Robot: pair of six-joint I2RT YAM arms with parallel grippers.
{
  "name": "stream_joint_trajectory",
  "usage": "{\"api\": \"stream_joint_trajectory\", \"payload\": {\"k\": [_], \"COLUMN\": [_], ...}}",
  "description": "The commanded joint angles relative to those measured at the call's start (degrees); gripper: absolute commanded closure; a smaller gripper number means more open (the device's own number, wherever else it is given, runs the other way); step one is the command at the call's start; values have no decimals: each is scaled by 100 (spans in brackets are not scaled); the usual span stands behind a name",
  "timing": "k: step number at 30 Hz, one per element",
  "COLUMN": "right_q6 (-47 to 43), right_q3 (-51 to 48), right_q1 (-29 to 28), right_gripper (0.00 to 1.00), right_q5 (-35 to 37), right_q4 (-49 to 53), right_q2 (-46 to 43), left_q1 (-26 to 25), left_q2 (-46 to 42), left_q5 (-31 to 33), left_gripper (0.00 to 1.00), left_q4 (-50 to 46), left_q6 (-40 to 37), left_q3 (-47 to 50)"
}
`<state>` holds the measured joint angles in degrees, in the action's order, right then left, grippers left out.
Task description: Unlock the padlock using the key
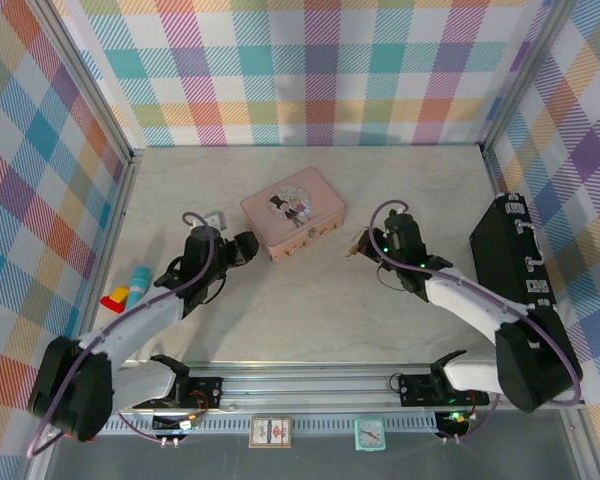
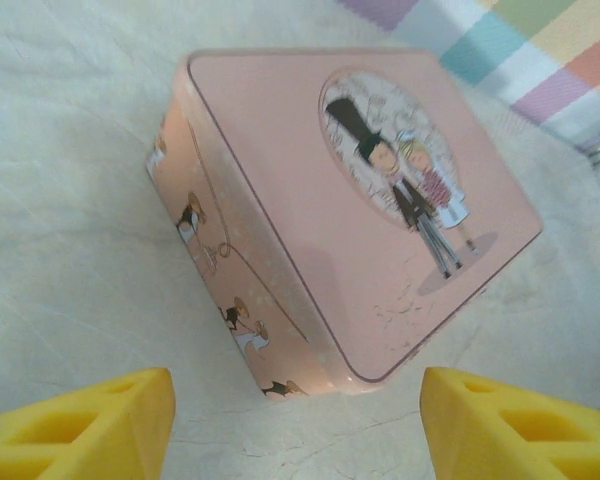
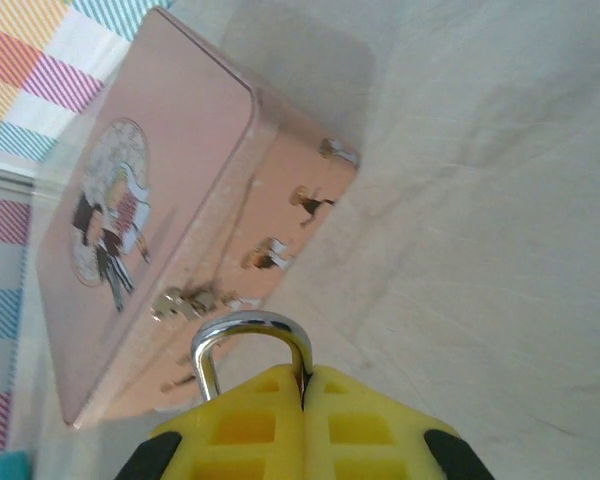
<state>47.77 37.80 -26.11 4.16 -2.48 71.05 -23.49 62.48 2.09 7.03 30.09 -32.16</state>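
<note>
seen from above, two robot arms reach in over a pale bench (image 1: 310, 310) toward a pink tin (image 1: 292, 210) at its middle. the right fingers (image 3: 304, 388) are pressed fully together on the padlock (image 3: 252, 332). its silver shackle arches out past the yellow tips, close to the tin's side wall, while its body is hidden between them. the left fingers (image 1: 244, 248) stand wide apart and hold nothing, hovering just beside the tin's near left corner. a small silvery bit (image 3: 185, 300) sits at the tin's lid edge, too blurred for us to say whether it is the key or a clasp. we judge the main risk to be the grip itself: with the body buried between the tips, the keyhole may be covered, and so small a lock could twist or slip when a key pushes into it. the key, being tiny and slim, would be hard to pinch and could skid away or drop. the left fingers are near enough to the tin to nudge it when they move. as for containers, the tin's lid is shut and we cannot see inside. a black case (image 1: 508, 262) lies along the right edge of the bench, also shut, its contents hidden.
</note>
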Motion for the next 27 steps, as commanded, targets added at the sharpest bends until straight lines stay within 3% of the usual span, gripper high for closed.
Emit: {"api": "stream_joint_trajectory", "payload": {"k": [1,10,17,27], "right_q6": [-722,-1182,-1288,-1411], "right_q3": [-21,219,330,715], "right_q1": [62,174,228,244], "right_gripper": [100,100,100,100], "right_q5": [141,429,359,306], "right_q4": [1409,2899,2943,2638], "right_q2": [-404,-665,-177,679], "left_q1": [11,19,19,19], "left_q2": [-610,-1627,-2023,-2170], "left_q5": [425,738,996,871], "left_gripper": [33,30,25,16], "left_q4": [-252,-62,115,302], "left_q6": [-240,-626,-826,-952], "left_q3": [193,964,1258,1405]}}
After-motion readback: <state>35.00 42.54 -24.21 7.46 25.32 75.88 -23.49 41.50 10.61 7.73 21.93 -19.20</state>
